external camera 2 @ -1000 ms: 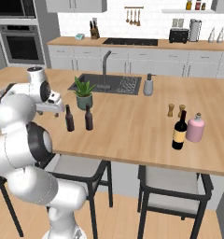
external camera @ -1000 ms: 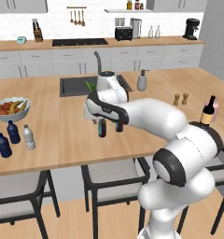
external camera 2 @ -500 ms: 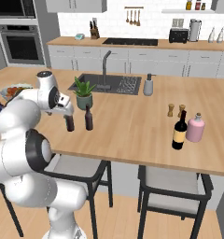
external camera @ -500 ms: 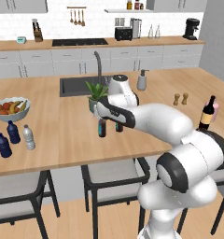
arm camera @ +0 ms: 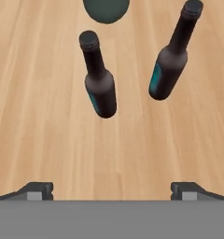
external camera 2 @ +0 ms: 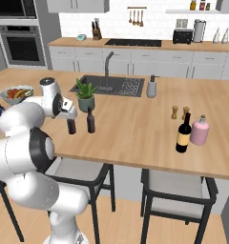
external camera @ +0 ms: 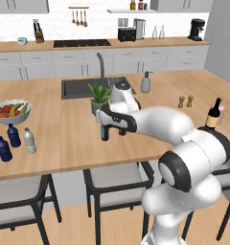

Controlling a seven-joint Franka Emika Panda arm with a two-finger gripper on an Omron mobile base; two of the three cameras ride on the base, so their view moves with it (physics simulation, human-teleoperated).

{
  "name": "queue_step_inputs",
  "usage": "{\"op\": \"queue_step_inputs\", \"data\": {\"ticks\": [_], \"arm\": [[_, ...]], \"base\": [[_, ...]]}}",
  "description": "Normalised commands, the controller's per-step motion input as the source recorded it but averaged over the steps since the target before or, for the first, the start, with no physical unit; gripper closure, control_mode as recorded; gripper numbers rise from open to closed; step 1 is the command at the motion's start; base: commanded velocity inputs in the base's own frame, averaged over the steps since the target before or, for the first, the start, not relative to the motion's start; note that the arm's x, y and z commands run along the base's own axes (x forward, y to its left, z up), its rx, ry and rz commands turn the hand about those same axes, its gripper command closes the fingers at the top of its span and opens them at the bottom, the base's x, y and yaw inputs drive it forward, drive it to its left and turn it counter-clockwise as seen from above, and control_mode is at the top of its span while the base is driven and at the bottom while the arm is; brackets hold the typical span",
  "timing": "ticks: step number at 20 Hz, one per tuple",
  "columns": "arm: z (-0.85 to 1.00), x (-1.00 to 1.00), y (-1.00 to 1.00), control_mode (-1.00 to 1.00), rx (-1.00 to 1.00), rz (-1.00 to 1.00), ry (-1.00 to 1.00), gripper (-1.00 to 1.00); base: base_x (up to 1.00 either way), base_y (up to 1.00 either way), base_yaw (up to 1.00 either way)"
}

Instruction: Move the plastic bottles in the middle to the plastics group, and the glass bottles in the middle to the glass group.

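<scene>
The pincer [arm camera: 112, 189] is held wide open and empty above the desk [arm camera: 34, 130], its two tips spread well apart with nothing between them. Just ahead of it, two slim dark beer bottles stand upright on the wood: the left bottle [arm camera: 99, 79] lies nearer and almost in line with the pincer's middle, while the right bottle [arm camera: 171, 58] stands a little farther off to the side, apart from the first. Both are judged to be glass: rigid, smooth, likely slippery, fairly heavy for their width, and breakable if tipped or dropped. A hold is best taken low on the straight body, below the shoulder, rather than on the thin neck, so that the bottle is not levered over. Beyond them, a potted plant [external camera: 99, 97] stands by the sink. Far off to the pincer's right, the wine bottle [external camera 2: 183, 133] and pink bottle [external camera 2: 200, 130] of the glass group are seen near the desk's end.
</scene>
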Motion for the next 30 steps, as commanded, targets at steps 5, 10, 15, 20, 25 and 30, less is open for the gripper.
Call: {"op": "queue_step_inputs", "data": {"ticks": [5, 10, 15, 20, 25, 30], "arm": [[-0.11, 0.38, 0.00, -1.00, 0.00, 0.00, 0.01, -1.00], [-0.18, 0.06, 0.02, -1.00, 0.00, 0.00, -0.08, -1.00], [-0.05, 0.07, 0.14, -1.00, 0.00, 0.00, -0.14, -1.00], [-0.03, 0.33, 0.12, -1.00, 0.00, 0.00, -0.02, -1.00], [-0.04, 0.19, 0.01, -1.00, 0.00, 0.00, 0.00, -1.00], [-0.28, 0.00, -0.02, -1.00, -0.03, 0.00, 0.00, -1.00]], "base": [[0.00, 0.00, 0.00], [0.00, 0.00, 0.00], [0.00, 0.00, 0.00], [0.00, 0.00, 0.00], [0.00, 0.00, 0.00], [0.00, 0.00, 0.00]]}}
